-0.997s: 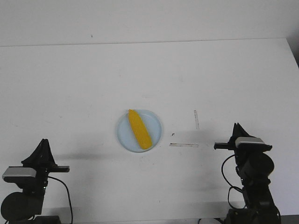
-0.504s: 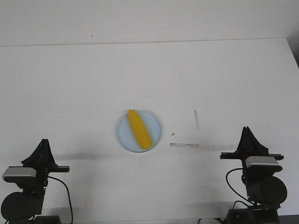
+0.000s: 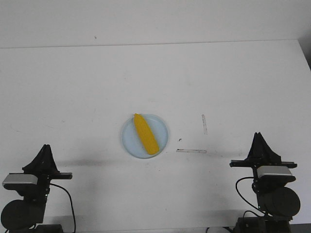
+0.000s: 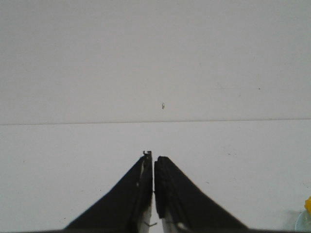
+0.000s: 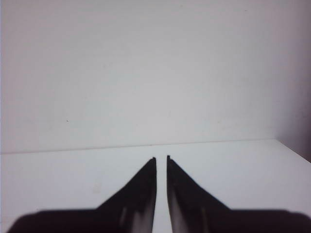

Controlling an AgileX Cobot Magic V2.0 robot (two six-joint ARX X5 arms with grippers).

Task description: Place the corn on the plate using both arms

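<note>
The yellow corn [image 3: 146,134] lies slantwise on the pale blue plate [image 3: 127,141] in the middle of the white table, its pointed end away from me. My left gripper [image 3: 44,148] is at the near left, far from the plate, shut and empty [image 4: 153,156]. My right gripper [image 3: 259,136] is at the near right, also far from the plate, its jaws together with only a thin slit and empty [image 5: 161,158]. A sliver of the corn [image 4: 308,205] and the plate [image 4: 303,223] shows at the edge of the left wrist view.
Two thin strips of clear tape lie right of the plate, one lengthwise [image 3: 191,151] and one crosswise [image 3: 204,124]. The table's far edge [image 3: 155,43] meets a white wall. A small dark speck [image 3: 180,140] lies by the tape.
The right arm has drawn back to the near right and turned to face straight ahead. The left arm, corn and plate have not moved.
</note>
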